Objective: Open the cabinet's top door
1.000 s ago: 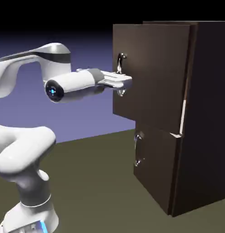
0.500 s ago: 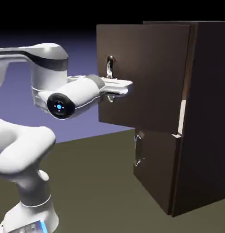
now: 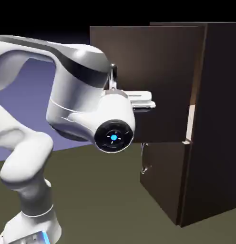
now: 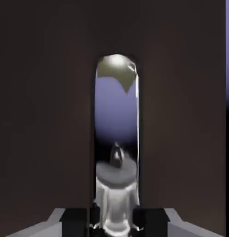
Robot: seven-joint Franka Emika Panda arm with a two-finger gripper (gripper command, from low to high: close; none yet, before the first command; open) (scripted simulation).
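The tall dark brown cabinet [image 3: 220, 119] stands at the right of the exterior view. Its top door [image 3: 158, 62] is swung well out toward the exterior view's left. Only the upper tip of the door's silver handle [image 3: 113, 70] shows above my white hand [image 3: 141, 100], which lies against the door's front. In the hand view the handle [image 4: 117, 139] rises as a tall shiny bar on the dark door [image 4: 46, 115]. My gripper [image 4: 117, 225] is shut on the handle's lower end, with the grey fingertips [image 4: 72, 217] close on either side.
The shorter lower door [image 3: 162, 176] stays closed, with its small silver handle [image 3: 145, 159]. My bulky forearm [image 3: 98, 109] fills the middle of the exterior view in front of the open door. The olive floor [image 3: 100, 205] stretches below, and my arm's base [image 3: 29, 224] stands at lower left.
The top door has swung farther open toward the exterior view's left. My hand came with it, and the forearm turned toward the camera, covering most of the handle.
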